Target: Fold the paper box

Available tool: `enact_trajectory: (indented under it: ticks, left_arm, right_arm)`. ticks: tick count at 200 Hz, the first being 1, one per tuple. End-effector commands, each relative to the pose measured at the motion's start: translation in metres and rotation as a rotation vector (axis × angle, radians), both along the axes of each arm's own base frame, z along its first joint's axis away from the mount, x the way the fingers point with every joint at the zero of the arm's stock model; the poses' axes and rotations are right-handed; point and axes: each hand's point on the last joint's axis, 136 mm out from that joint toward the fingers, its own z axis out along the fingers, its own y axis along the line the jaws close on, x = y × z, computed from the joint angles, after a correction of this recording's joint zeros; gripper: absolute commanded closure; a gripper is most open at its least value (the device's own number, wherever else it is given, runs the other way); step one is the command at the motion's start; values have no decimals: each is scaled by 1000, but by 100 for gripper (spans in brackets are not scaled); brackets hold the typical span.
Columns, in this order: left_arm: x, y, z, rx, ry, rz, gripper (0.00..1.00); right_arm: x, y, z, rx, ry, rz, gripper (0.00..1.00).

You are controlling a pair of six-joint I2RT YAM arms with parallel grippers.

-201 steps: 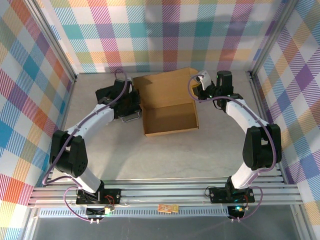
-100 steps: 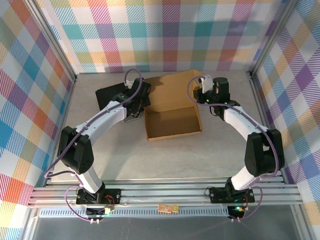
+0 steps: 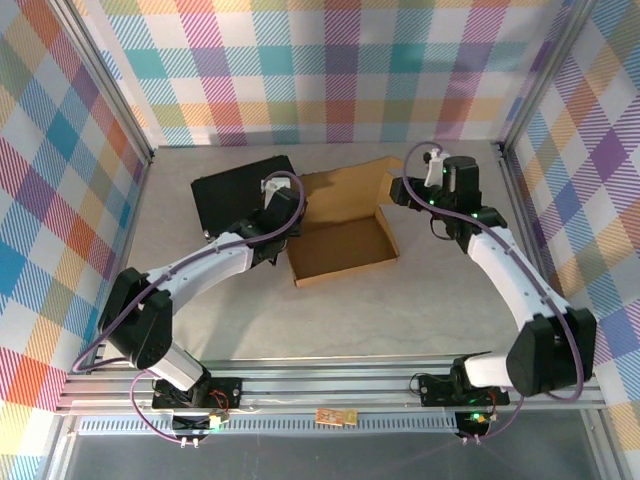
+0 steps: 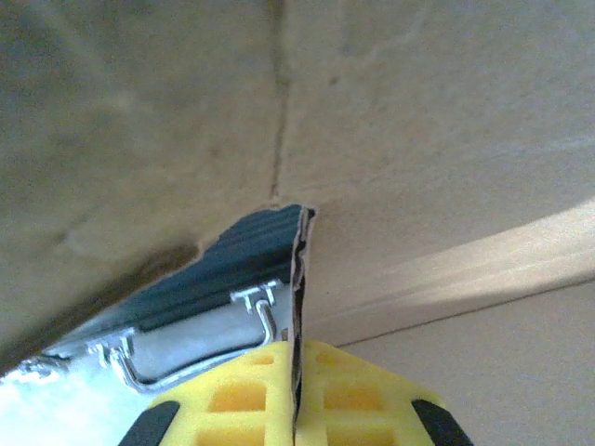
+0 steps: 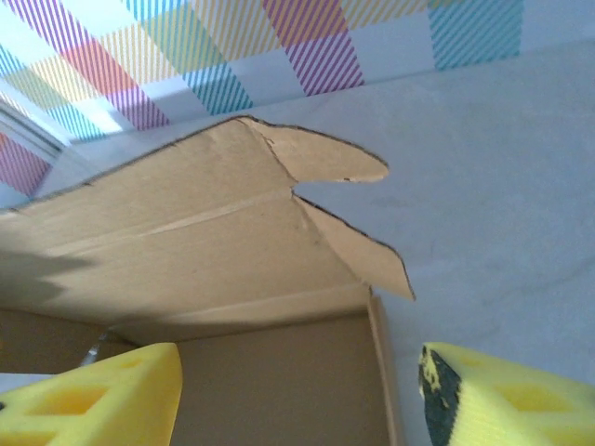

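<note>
The paper box [image 3: 345, 245] is a shallow brown cardboard tray in the middle of the table, its lid [image 3: 350, 187] open toward the back. My left gripper [image 3: 283, 222] is at the box's left wall. In the left wrist view its yellow fingers [image 4: 232, 400] are shut on that wall's thin edge [image 4: 299, 279]. My right gripper [image 3: 398, 196] stands open at the box's rear right corner. In the right wrist view its gripper [image 5: 297, 404] holds nothing, and the box's right wall [image 5: 379, 362] and a lid flap [image 5: 358, 246] lie between the spread fingers.
A black case [image 3: 235, 185] with a metal handle [image 4: 186, 358] lies flat just left of the box, under my left arm. Plaid walls enclose the table on three sides. Bare grey table [image 3: 330, 320] stretches in front of the box.
My right gripper has opened and let go of the box's rear right part, drawing back to the right. My left arm has moved slightly toward the front, still pinching the left wall.
</note>
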Motion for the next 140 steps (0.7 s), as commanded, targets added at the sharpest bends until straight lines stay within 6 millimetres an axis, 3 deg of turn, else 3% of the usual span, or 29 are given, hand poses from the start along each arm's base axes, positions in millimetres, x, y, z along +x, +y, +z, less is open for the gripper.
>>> enact_trajectory:
  ticks: [1,19,32,59,82,94,112,140]
  left_arm:
    - [7,-3,34,35,-128,-49,100]
    - [7,-8,38,53,-144,-90,100]
    - [6,-11,39,70,-151,-112,100]
    - [1,-16,38,76,-157,-144,100]
    - [-4,-17,35,71,-161,-151,100]
    - [-7,-16,34,68,-164,-151,100]
    - [-10,-16,34,62,-168,-151,100]
    - [-13,-14,34,56,-174,-150,100]
  right_arm:
    - [-29,-8,27,163,88,-115,28]
    - [-39,-27,37,210,117,-248,19]
    - [-35,-41,45,242,139,-327,17]
    - [-7,-60,52,356,262,-427,17]
    - [29,-74,48,448,397,-469,17]
    - [48,-72,40,496,476,-431,18]
    - [73,-62,10,552,656,-369,25]
    - [93,-36,-29,627,865,-274,32]
